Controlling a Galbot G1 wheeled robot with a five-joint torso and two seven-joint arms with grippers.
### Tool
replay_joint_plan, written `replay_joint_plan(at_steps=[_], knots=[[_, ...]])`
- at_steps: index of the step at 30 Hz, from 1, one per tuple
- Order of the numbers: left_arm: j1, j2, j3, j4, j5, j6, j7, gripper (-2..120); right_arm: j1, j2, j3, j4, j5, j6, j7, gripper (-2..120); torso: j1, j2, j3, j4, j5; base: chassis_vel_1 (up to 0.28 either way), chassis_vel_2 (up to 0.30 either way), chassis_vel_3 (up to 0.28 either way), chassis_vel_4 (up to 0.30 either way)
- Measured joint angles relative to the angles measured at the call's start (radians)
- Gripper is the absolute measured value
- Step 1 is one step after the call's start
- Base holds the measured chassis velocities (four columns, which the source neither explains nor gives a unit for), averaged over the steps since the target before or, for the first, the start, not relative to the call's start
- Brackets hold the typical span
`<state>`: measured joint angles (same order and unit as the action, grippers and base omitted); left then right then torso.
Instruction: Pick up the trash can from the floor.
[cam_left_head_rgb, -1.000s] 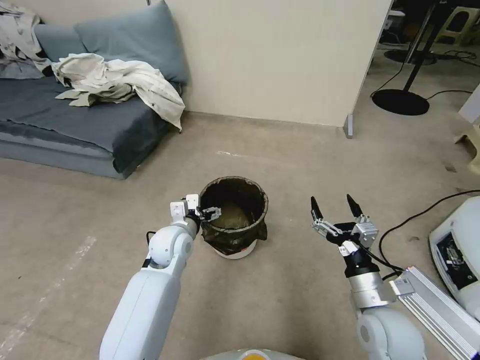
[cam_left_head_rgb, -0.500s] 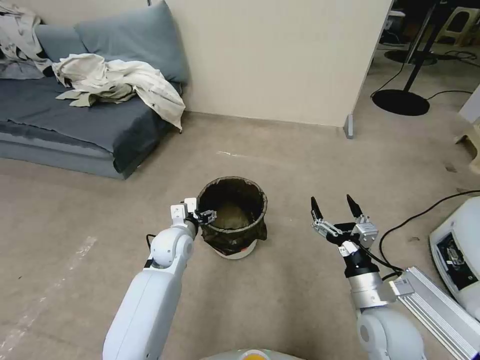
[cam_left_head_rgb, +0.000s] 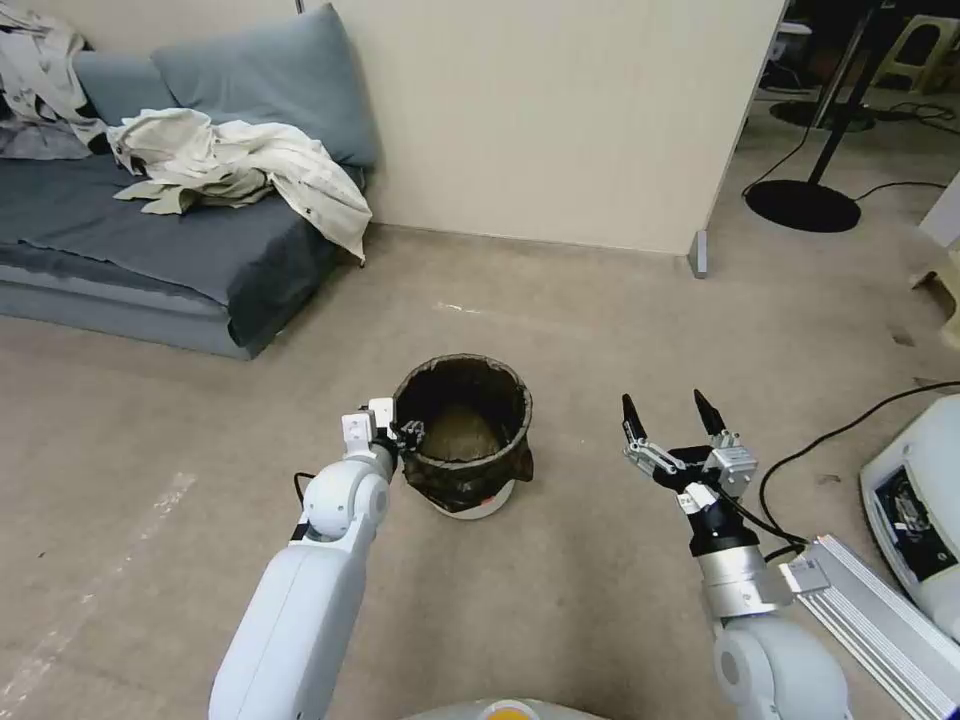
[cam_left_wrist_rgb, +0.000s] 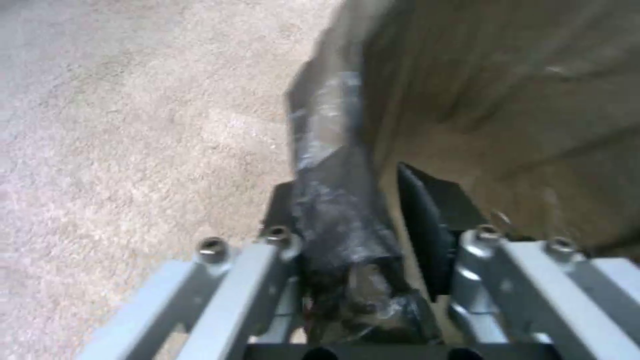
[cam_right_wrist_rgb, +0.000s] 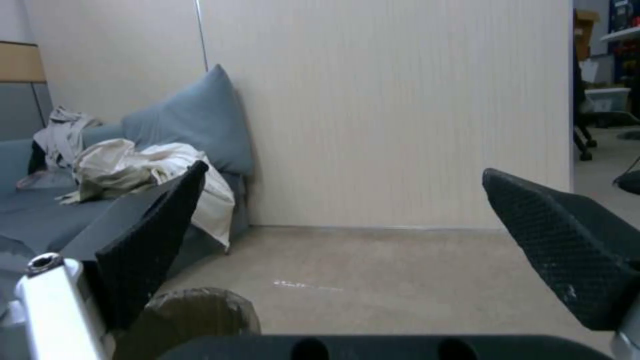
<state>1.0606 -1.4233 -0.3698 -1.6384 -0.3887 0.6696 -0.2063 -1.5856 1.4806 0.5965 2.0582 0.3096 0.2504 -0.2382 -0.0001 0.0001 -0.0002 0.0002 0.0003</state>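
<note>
Closing now: left tool (cam_left_head_rgb: 408, 433) straddles rim of trash can (cam_left_head_rgb: 465, 432) at its 9 o'clock | can on floor (cam_left_head_rgb: 560, 590), sofa (cam_left_head_rgb: 150, 240) at 10 | right tool (cam_left_head_rgb: 672, 417) wide, idle at 3

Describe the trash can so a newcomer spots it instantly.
Start at the grey sofa against the wall, then look down across the floor toward the robot. The trash can stands there, its rim between the left hand's closing fingers: small, round, white, lined with a dark crinkled bag.
</note>
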Motion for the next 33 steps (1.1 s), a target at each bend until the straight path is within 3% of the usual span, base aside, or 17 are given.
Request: replay_joint_plan(at_steps=[6, 21, 33], knots=[[0.004, 0.001, -0.010, -0.006, -0.003, 0.000, 0.000, 6, 0.002, 0.000, -0.001, -0.001, 0.000, 0.000, -0.002, 100, 0.000, 0.000, 0.000, -0.0004, -0.0006, 0.000, 0.000, 0.000, 0.000], [0.022, -0.006, -0.047, -0.040, -0.025, -0.012, -0.018, 5, 0.002, -0.002, -0.003, -0.004, 0.001, 0.002, -0.007, 100, 0.000, 0.000, 0.001, -0.0006, -0.0012, 0.000, 0.000, 0.000, 0.000], [0.083, 0.011, -0.093, -0.231, -0.125, -0.003, -0.035, 3, 0.000, -0.003, -0.006, 0.002, 0.001, 0.002, -0.009, 100, 0.000, 0.000, 0.000, -0.0002, -0.0003, 0.000, 0.000, 0.000, 0.000]])
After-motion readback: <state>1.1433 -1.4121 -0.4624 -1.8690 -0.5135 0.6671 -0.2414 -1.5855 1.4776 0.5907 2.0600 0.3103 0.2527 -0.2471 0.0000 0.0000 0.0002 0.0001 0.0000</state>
